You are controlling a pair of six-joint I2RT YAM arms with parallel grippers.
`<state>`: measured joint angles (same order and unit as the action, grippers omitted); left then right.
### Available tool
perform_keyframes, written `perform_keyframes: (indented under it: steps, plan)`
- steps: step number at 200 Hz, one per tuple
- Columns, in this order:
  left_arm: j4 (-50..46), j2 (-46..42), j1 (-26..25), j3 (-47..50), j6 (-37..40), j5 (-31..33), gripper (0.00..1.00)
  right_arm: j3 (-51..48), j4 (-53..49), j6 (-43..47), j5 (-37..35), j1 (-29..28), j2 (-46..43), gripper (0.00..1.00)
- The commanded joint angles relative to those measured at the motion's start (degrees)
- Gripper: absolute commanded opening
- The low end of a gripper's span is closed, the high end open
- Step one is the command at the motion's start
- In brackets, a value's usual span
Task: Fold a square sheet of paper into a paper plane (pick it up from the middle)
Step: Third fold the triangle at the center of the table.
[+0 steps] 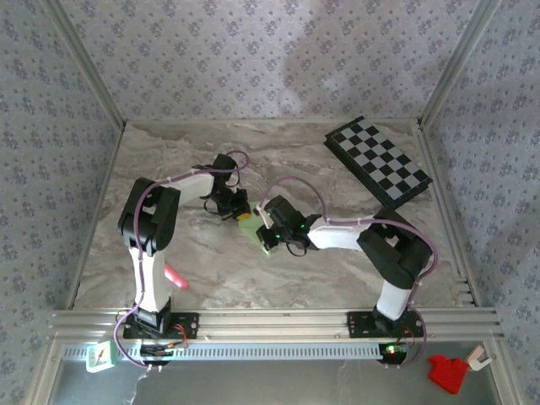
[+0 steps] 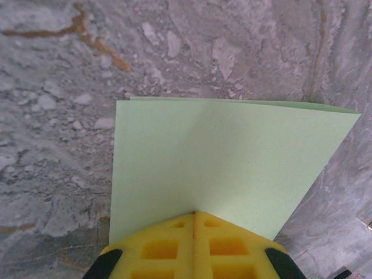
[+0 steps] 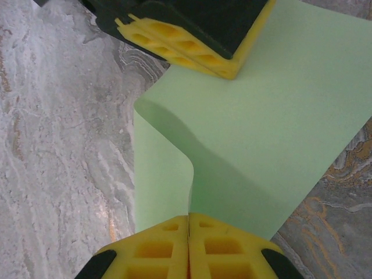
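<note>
Paper [image 1: 257, 237] in pinch of left gripper [image 2: 195, 216] and right gripper [image 3: 189, 218], long axis far-left to near-right.

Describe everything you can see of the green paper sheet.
The paper is thin, pale green, plain and unmarked, with straight edges. It is bent in a soft curl, not flat. The left hand and the right hand each pinch an edge from opposite sides, over the marbled table.
</note>
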<state>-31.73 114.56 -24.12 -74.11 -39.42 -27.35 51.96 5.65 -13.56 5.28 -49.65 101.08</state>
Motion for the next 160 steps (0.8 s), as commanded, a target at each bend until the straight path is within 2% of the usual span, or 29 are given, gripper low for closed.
perform_keyframes:
  steps: [1, 160]
  plan:
    - [-2.71, 2.86, -0.84, 0.35, 1.12, 2.66, 0.05, 1.91, -2.21, -1.12, -1.84, -0.52, 1.27, 0.08]
    - [-2.52, 2.91, -0.84, 0.50, 1.38, 2.48, 0.04, 3.23, -4.46, -1.18, -4.36, -0.81, 2.62, 0.08]
